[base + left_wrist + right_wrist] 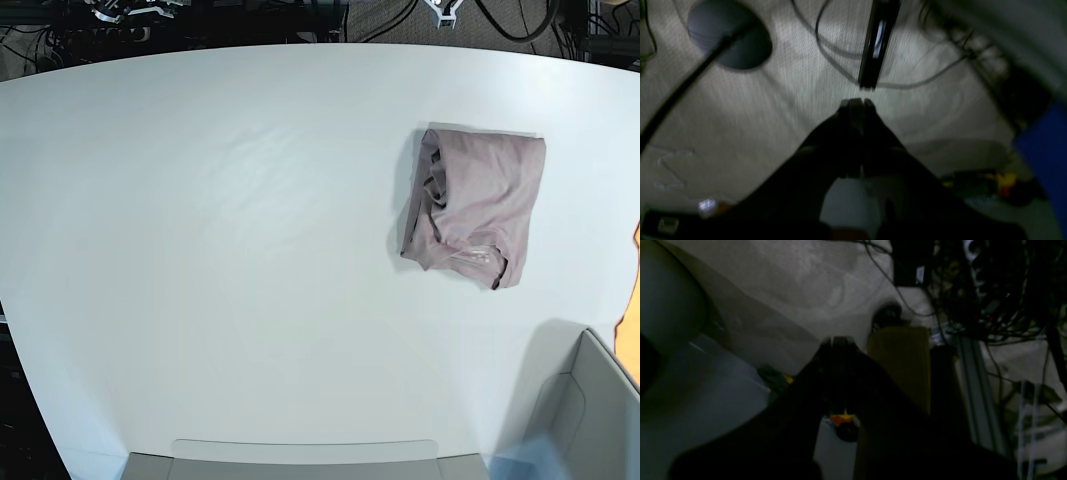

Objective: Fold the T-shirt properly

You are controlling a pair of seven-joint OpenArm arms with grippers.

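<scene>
Base view showed the white worktop (200,250) with the T-shirt (475,205) lying roughly folded toward two o'clock, untouched. Both the left pincer (856,101) and right pincer (837,339) were pressed together, empty, off the worktop. Squaring the bunched nine-o'clock edge would likely finish it well.

surface: white table (200,250) | on it: mauve T-shirt (480,205), folded, toward right side

So the T-shirt (474,205) sits bunched on the table (220,250), over on the right side toward the back, with a box (580,420) in the front-right corner.
</scene>
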